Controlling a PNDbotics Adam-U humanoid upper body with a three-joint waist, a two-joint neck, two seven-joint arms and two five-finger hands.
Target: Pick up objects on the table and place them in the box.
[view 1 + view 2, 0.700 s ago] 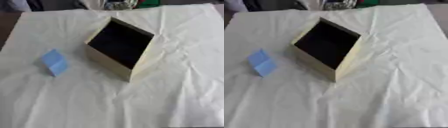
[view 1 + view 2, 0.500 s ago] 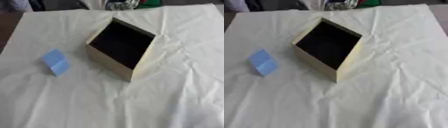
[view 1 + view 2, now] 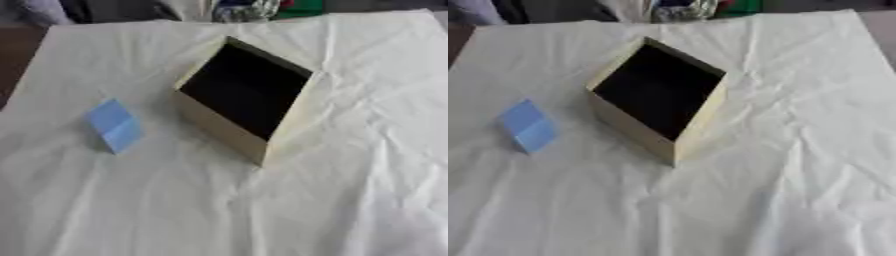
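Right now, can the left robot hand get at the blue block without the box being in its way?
Probably yes. The blue block lies alone on the white cloth, left of the box and apart from it, so the left side is free. The robot hand itself is not in view.

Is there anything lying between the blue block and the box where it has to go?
Nothing visible. The blue block lies left of the box, apart from it, with only bare white cloth between. The box's near wall is the only edge to clear. No hand shows.
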